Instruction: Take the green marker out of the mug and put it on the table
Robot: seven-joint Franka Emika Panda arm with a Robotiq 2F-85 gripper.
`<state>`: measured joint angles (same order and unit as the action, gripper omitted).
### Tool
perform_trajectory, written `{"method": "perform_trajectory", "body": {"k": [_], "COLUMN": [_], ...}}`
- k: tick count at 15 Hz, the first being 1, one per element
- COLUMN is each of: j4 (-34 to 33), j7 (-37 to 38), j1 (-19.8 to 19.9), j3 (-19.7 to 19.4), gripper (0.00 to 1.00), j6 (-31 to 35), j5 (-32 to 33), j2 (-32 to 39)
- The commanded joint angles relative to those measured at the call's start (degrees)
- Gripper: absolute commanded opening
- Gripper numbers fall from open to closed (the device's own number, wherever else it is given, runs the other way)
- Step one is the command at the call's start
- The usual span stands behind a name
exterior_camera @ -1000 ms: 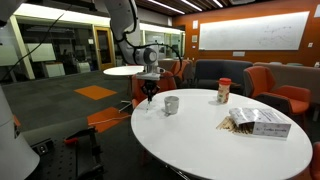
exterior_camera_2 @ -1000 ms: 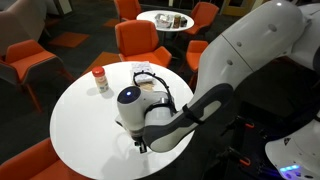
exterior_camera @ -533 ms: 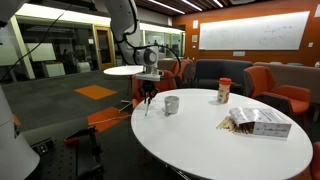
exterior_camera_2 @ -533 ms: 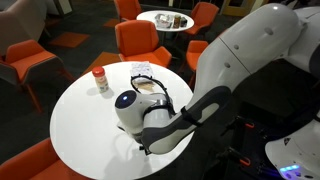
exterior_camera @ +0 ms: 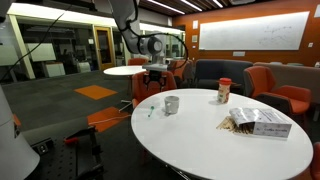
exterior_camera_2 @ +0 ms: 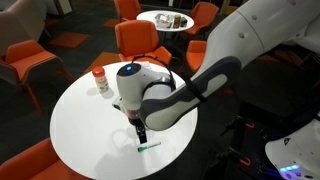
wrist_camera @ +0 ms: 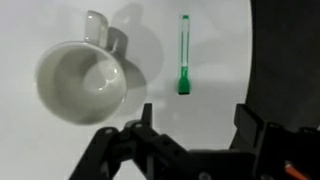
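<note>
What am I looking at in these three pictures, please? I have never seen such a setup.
This is a robot arm ending in a two-fingered gripper. Two cameras stand off the robot and view the round white table from different places; the third rides on the wrist, looking down past the gripper. On the table: an empty white mug, a green marker lying beside it without touching, a red-lidded jar and a box. The gripper is open and holds nothing.

Office lounge or meeting area. A whiteboard (exterior_camera: 250,37) on an orange wall (exterior_camera: 305,20) fills the upper right; glass-fronted rooms (exterior_camera: 60,50) stand at left. Orange chairs (exterior_camera_2: 140,40) ring the large round table (exterior_camera: 200,140) and a smaller round table (exterior_camera_2: 147,18) on grey carpet (exterior_camera: 60,110).
</note>
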<state>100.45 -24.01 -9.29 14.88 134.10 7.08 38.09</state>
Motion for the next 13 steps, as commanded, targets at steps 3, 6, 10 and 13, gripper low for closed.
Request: {"method": "perform_trajectory", "body": {"k": [3, 6, 10, 13], "j4": [9.97, 13.66, 17.80, 19.55], "j7": [-3.86, 5.54, 14.21, 19.40], "j1": [7.51, 4.96, 3.02, 1.87], "j3": [3.28, -0.64, -3.29, -4.85], "gripper": [1.00, 1.00, 1.00, 1.00], "j6": [1.21, -2.86, -3.24, -3.15], "j5": [-11.17, -9.57, -6.74, -2.34], "j2": [-13.72, -21.15, -27.36, -29.36]}}
